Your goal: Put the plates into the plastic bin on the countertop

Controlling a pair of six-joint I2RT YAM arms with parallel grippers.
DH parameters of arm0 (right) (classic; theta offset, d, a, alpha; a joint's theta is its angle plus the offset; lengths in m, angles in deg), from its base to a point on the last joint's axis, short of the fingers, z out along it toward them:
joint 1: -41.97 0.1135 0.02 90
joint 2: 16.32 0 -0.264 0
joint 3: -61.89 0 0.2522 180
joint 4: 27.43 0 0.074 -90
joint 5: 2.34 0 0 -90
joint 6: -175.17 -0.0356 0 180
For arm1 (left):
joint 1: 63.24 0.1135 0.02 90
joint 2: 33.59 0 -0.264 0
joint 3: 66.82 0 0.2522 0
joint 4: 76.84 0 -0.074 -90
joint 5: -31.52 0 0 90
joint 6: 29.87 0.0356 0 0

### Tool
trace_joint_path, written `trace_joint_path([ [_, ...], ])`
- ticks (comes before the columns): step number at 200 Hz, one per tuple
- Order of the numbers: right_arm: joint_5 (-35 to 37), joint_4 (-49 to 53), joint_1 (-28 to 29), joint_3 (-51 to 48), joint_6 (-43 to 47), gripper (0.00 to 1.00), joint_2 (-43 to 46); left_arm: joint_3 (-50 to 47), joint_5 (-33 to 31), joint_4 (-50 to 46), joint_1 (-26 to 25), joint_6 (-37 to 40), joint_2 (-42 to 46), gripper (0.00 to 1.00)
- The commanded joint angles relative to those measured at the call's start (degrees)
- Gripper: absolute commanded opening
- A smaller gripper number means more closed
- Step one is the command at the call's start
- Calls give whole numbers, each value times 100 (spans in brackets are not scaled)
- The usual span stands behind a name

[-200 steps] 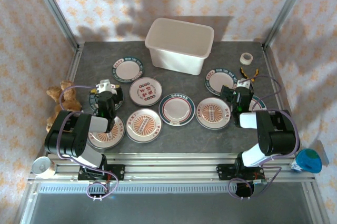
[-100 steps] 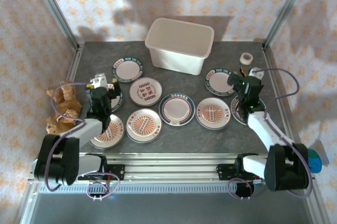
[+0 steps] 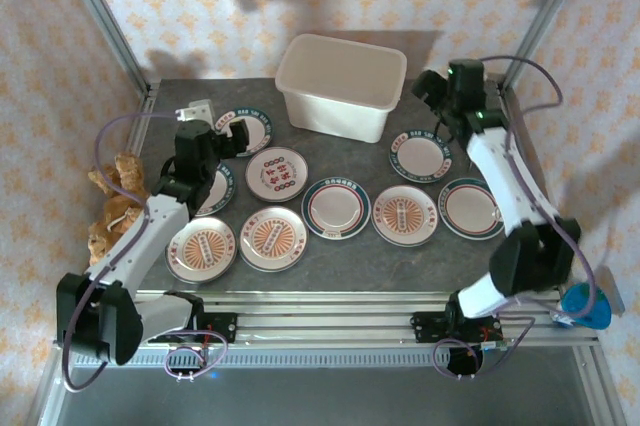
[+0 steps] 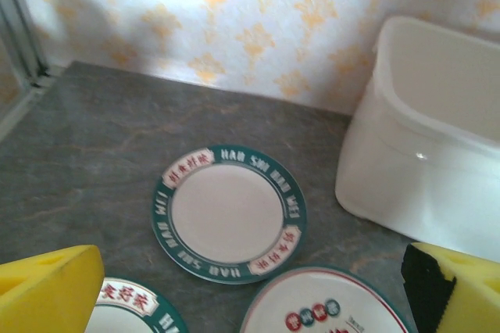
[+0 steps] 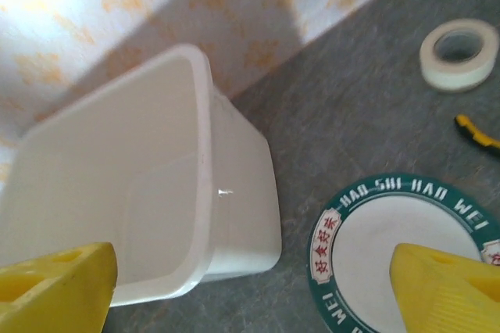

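Several plates lie flat on the dark countertop (image 3: pixel 345 258), among them a teal-rimmed plate (image 3: pixel 336 208), an orange-centred plate (image 3: pixel 404 215) and a red-dotted plate (image 3: pixel 275 174). The white plastic bin (image 3: pixel 335 116) stands at the back, with nothing in the part of it that shows. My left gripper (image 3: pixel 232 136) hovers open over the back-left teal-rimmed plate (image 4: pixel 228 213), nothing between its yellow fingers (image 4: pixel 47 290). My right gripper (image 3: pixel 436 96) is open in the air by the bin's right end (image 5: pixel 234 216), above another teal-rimmed plate (image 5: pixel 391 247).
A white tape roll (image 5: pixel 458 51) and a yellow-handled tool (image 5: pixel 476 134) lie at the back right. A teddy bear (image 3: pixel 112 208) sits beyond the left edge. Papered walls and aluminium posts (image 3: pixel 108 21) close in the back and sides.
Both arms rose from their folded pose near the front plates and reached toward the back: the left to the back-left plate, the right up beside the bin's right end.
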Motion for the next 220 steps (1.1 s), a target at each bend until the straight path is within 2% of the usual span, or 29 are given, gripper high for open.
trace_joint_path([
  [1,69,1226,108,1150,11,89,-886,531,116,-893,-55,-143,-303,99],
  [36,217,1676,126,2580,205,85,-2204,1413,-26,-1734,-60,-29,-794,99],
  [72,201,1807,185,3455,484,83,-3030,1776,-36,-1841,-53,204,-966,99],
  [107,280,2486,196,4485,677,79,-3757,2193,-99,-2172,-53,432,-1259,99],
  [129,140,2537,194,4711,953,76,-4003,2349,-78,-2244,-53,480,-1434,99],
  [164,297,2701,214,5056,1169,70,-4276,2672,102,-2474,-53,375,-1676,99],
  [198,304,2702,257,5050,1465,66,-4288,2643,168,-2485,-53,377,-1715,99],
  [220,330,2739,273,5048,1625,60,-4301,2652,220,-2537,-58,366,-1782,99],
])
